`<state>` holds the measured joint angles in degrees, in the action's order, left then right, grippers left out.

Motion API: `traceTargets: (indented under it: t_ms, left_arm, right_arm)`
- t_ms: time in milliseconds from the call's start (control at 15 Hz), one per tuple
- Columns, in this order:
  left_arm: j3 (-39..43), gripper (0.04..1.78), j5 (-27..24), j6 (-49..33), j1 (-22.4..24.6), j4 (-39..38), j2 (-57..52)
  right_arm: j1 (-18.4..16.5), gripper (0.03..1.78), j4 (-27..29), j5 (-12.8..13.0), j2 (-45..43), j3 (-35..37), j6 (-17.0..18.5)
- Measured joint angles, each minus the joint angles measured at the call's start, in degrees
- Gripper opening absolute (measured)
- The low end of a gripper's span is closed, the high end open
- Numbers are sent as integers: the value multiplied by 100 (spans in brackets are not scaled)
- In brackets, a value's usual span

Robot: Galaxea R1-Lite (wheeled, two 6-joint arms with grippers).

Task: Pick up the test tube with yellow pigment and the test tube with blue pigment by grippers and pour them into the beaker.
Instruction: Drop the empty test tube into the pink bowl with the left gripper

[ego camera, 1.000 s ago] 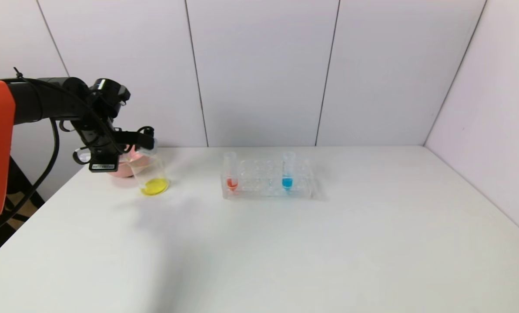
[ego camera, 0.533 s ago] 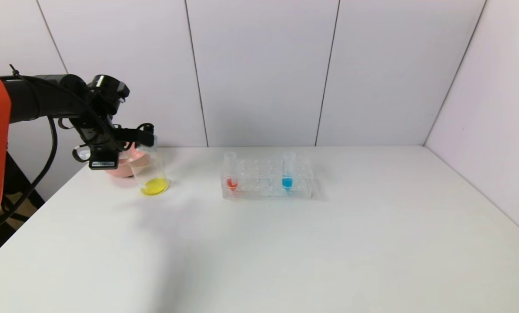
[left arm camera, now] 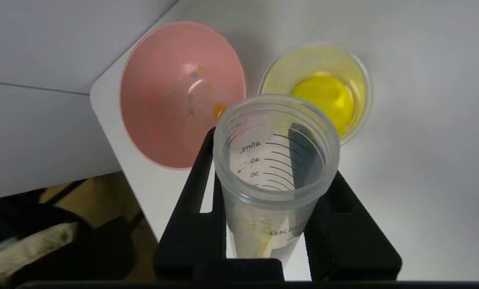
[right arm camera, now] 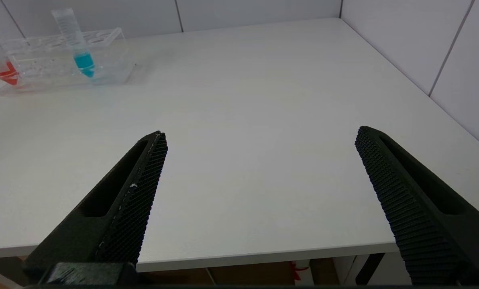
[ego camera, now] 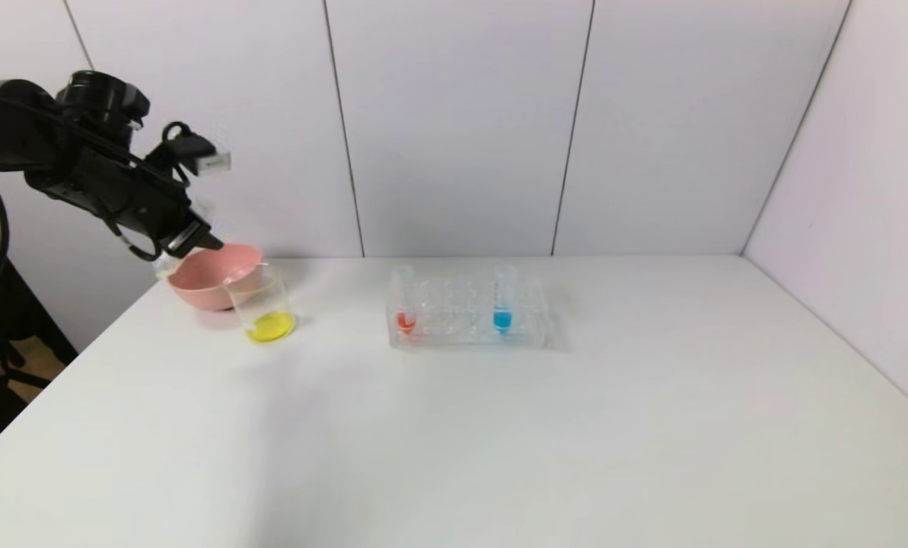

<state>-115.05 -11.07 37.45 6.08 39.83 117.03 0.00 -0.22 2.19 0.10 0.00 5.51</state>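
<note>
**Emptied tube held above the pink bowl**

The white surface [ego camera: 499,426] spreads wide under me, grey panelled walls [ego camera: 454,122] behind and to my right. My left arm reaches in high over its far left corner, wrist tilted down. My left pincer [left arm camera: 269,188] is pinching the clear graduated test tube with yellow pigment [left arm camera: 273,160], now holding only a yellowish trace, its open mouth facing my wrist camera. It hangs above the round pink plastic bowl [ego camera: 214,278], clear of it.

My right pincer [right arm camera: 259,160] sits low at the near edge of the surface, spread wide and holding nothing.

The clear many-holed tube rack [ego camera: 469,316] stands mid-surface. The small clear glass beaker [ego camera: 263,308], yellow liquid in its bottom, stands just beside the bowl. The test tube with blue pigment [ego camera: 504,301] stands upright in the rack; a red-liquid tube [ego camera: 403,301] stands at its left end.
</note>
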Motion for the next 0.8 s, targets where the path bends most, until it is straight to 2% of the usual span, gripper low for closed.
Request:
traceTargets:
  t_ms: [200, 400, 533, 800]
  left_arm:
    - [80, 54, -668, -1760, 196, -1067, -151]
    - [276, 54, -872, -2925, 419, -2505, -99]
    - [549, 54, -880, -3412, 557, -3432, 6]
    - [1282, 54, -874, -3661, 752, -5013, 299]
  right_arm:
    - [0, 171, 0, 0, 0, 0, 0]
    - [0, 171, 0, 0, 0, 0, -2]
    - [0, 171, 0, 0, 0, 0, 0]
    - [0, 171, 0, 0, 0, 0, 0]
